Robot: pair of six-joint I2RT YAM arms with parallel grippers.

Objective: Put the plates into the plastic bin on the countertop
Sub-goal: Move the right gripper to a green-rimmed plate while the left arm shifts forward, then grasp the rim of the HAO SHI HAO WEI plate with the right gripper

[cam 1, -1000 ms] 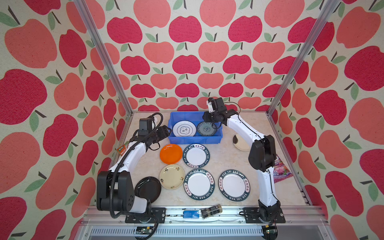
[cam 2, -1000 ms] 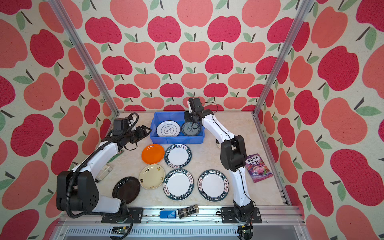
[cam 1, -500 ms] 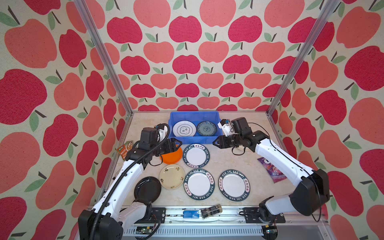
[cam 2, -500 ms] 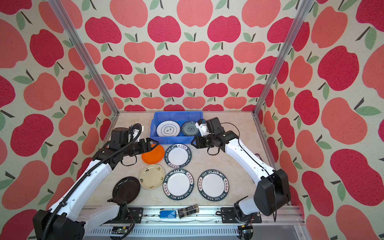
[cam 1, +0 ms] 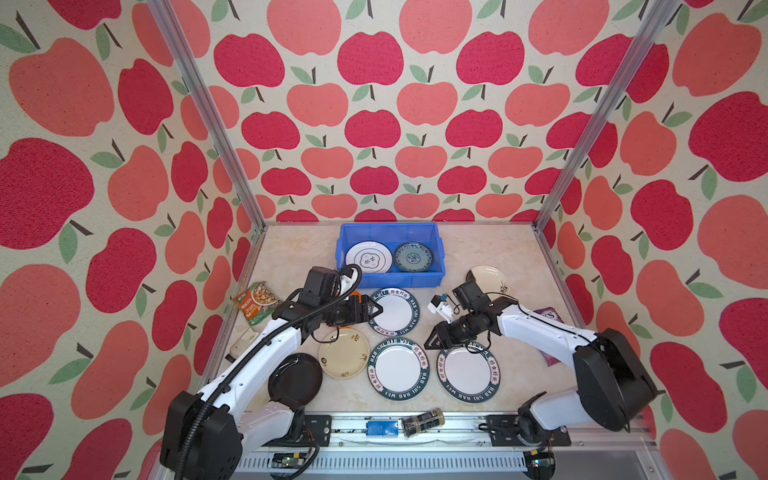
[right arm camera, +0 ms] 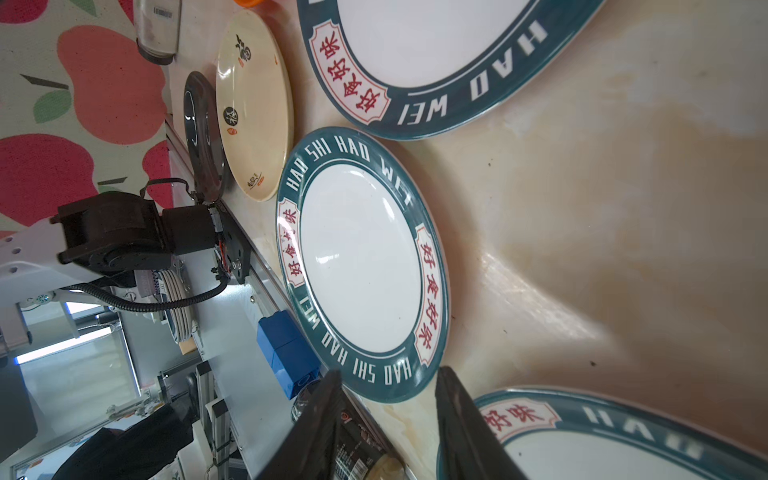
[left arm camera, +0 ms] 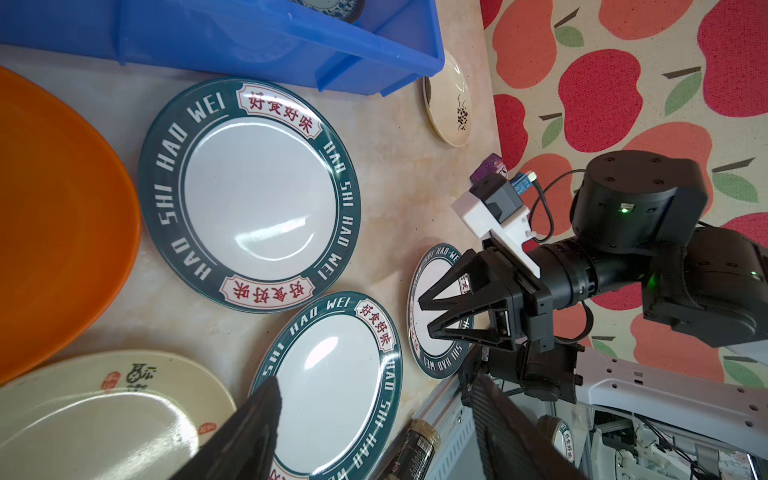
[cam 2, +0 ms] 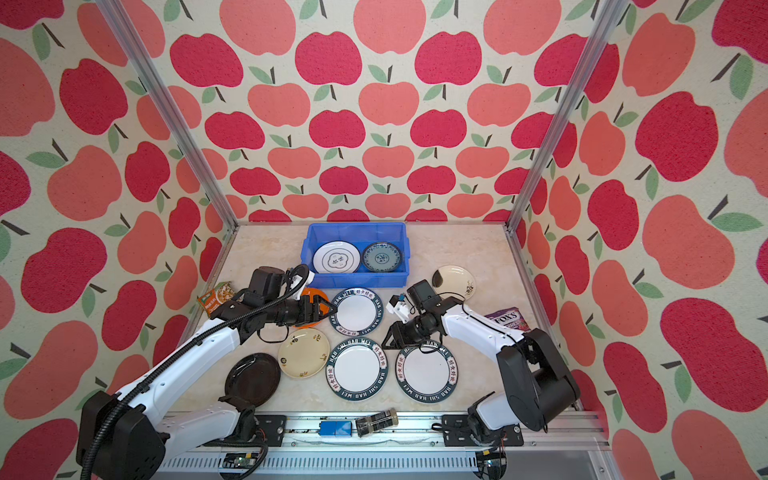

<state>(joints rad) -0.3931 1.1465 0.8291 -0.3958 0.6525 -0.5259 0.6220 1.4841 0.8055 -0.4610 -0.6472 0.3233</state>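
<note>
Countertop (cam 1: 498, 257) holds plastic bin (cam 1: 399, 280), long axis parallel to back wall (cam 1: 382, 124).

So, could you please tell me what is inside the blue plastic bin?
Inside the plastic bin, two plates lie side by side: a white flower-outlined plate and a teal patterned plate. Whatever might lie beneath them is covered.

Plates (cam 1: 398, 370) crowd the front
Bare countertop (cam 1: 486, 245) lies open right of the blue bin (cam 1: 390, 280); two plates (cam 1: 368, 257) fill its floor.
</note>
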